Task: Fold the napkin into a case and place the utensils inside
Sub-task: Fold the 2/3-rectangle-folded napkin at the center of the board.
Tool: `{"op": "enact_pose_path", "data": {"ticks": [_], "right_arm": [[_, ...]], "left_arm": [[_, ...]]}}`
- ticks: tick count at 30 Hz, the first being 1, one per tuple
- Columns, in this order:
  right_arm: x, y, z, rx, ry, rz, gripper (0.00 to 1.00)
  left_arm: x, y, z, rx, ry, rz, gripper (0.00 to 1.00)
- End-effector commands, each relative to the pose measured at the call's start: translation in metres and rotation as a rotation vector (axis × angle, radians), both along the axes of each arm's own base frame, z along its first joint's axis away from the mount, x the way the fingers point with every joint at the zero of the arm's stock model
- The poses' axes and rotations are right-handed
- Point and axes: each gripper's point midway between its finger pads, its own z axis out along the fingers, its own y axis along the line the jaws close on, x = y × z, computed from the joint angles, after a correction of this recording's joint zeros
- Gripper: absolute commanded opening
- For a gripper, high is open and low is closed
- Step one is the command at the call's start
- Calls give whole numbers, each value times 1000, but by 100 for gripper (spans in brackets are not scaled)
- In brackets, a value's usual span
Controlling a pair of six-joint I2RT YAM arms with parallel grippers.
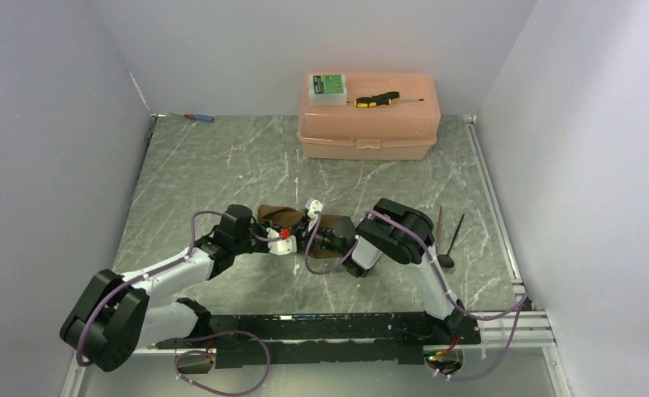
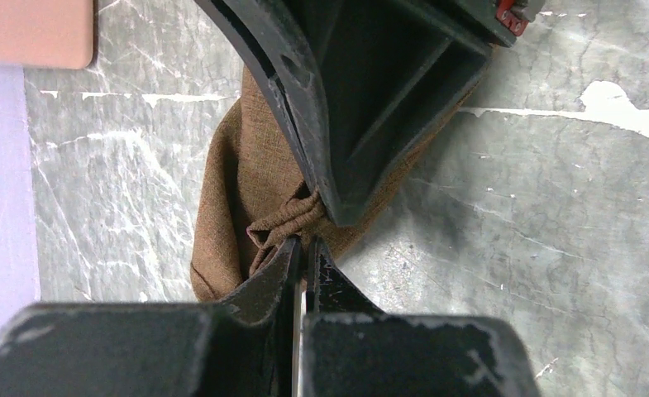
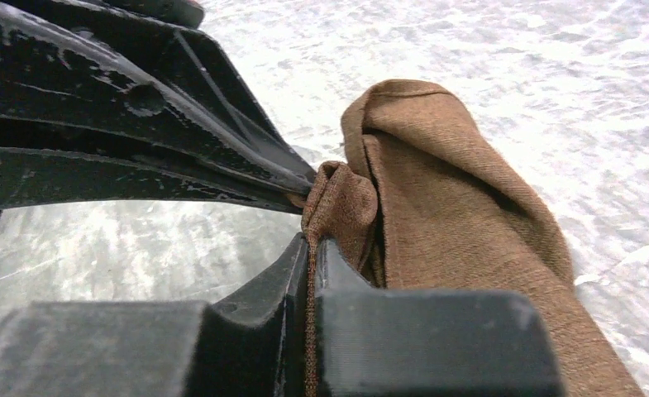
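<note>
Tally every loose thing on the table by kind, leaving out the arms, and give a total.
Screwdrivers: 2 (yellow-and-black screwdriver, blue-and-red screwdriver)
Boxes: 2 (pink box, small green-and-white box)
Cloths: 1 (napkin)
Utensils: 2 (dark spoon, thin brownish utensil)
Total: 7

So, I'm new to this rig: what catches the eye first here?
The left gripper and right gripper meet in the middle, each shut on the same bunched dark-brown cloth napkin. A pink plastic box sits at the far edge, and slim dark utensils lie toward the right side.
</note>
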Motion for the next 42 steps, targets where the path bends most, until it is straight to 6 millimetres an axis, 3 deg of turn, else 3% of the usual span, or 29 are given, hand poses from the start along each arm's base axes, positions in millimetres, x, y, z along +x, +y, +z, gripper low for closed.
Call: {"op": "enact_pose_path", "data": {"ticks": [1,5,7,12,18,27,30,36,42], "right_arm": [[13,0,44,150,-119,-65,2],[15,-2,44,160,-88,-67,0],[14,-3,44,161,-76,-63,0],[12,-6,40,162,-35,-58,0],[5,-11,40,164,10,-48,0],[6,-14,37,162,85,-52,0],[7,-13,38,166,108,-44,0],[4,-10,41,177,130,-17,0],[3,-10,43,178,167,-4,0]], "left_arm": [[13,-7,24,-47,-25,36,8],[10,-1,25,-50,31,89,24],[8,4,27,-54,58,130,37],[17,17,34,-105,169,278,61],[64,34,45,-185,310,478,56],[48,-6,41,-242,416,253,56],[50,-10,27,-202,380,222,56],[74,-8,18,-164,273,255,54],[74,-9,2,-112,265,239,54]]}}
